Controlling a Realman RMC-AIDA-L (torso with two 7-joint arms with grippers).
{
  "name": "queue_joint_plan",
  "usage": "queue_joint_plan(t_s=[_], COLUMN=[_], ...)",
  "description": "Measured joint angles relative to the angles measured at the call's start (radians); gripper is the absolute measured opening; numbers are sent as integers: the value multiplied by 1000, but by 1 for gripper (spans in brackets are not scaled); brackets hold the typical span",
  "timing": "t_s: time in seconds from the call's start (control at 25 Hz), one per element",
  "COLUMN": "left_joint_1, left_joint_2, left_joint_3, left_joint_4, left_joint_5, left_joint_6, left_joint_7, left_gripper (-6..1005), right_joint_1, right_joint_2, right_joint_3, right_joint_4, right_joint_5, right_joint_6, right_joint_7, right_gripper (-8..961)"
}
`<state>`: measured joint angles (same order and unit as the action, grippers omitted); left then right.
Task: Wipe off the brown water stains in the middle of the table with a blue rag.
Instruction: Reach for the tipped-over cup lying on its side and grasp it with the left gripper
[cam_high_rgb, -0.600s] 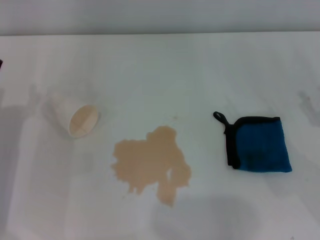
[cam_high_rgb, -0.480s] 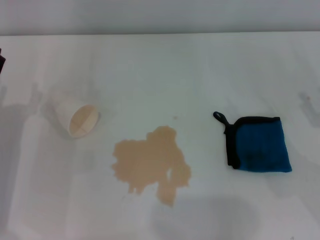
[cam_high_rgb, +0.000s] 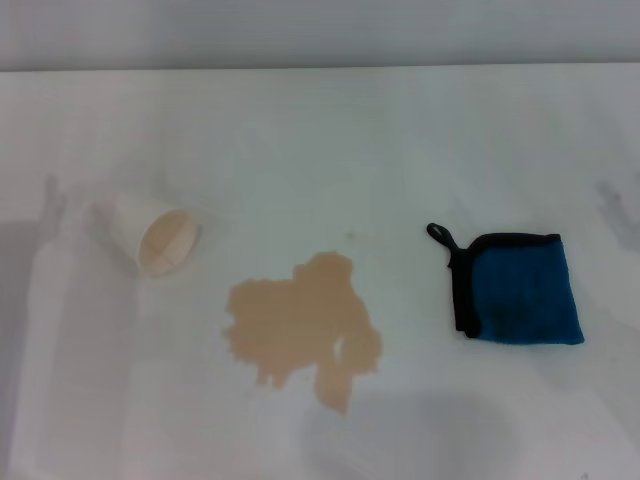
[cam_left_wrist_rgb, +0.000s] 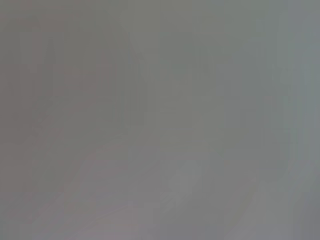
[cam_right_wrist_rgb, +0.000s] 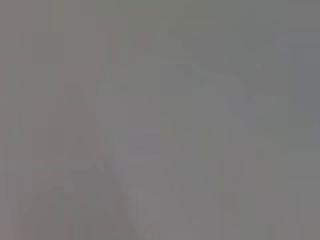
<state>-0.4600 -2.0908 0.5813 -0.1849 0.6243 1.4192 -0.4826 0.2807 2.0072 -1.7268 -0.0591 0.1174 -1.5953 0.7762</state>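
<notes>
The brown water stains (cam_high_rgb: 302, 327) form one tan blotch with lobed edges in the middle of the white table (cam_high_rgb: 330, 150) in the head view. The blue rag (cam_high_rgb: 520, 288) lies flat to the right of the stain, apart from it, with black edging and a black loop (cam_high_rgb: 440, 235) at its far left corner. Neither gripper shows in the head view. Both wrist views show only a plain grey blur.
A white paper cup (cam_high_rgb: 152, 234) lies on its side to the left of the stain, its mouth facing the front right. The table's far edge (cam_high_rgb: 320, 68) meets a grey wall.
A dark bit of the left arm at the head view's left edge has gone out of view. The shadows on the left have shifted. Stain, rag and cup have not moved.
</notes>
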Motion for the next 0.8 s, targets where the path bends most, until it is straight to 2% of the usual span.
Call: queue_joint_plan(t_s=[0.32,0.4,0.8], left_joint_1=[0,1,3], left_joint_2=[7,8,19], left_joint_3=[2,10,13], left_joint_4=[28,70,275], left_joint_5=[6,16,232], left_joint_6=[4,13,12], left_joint_7=[-82,-116,-303], left_gripper=[864,863,862], right_joint_1=[3,4,4], right_joint_2=[-1,-1,-1], right_joint_3=[3,1,-1], right_joint_4=[-1,-4,-5], right_joint_5=[-1,-2,-2], right_joint_6=[1,2,-1], right_joint_7=[27,27,27], right_gripper=[731,731,731])
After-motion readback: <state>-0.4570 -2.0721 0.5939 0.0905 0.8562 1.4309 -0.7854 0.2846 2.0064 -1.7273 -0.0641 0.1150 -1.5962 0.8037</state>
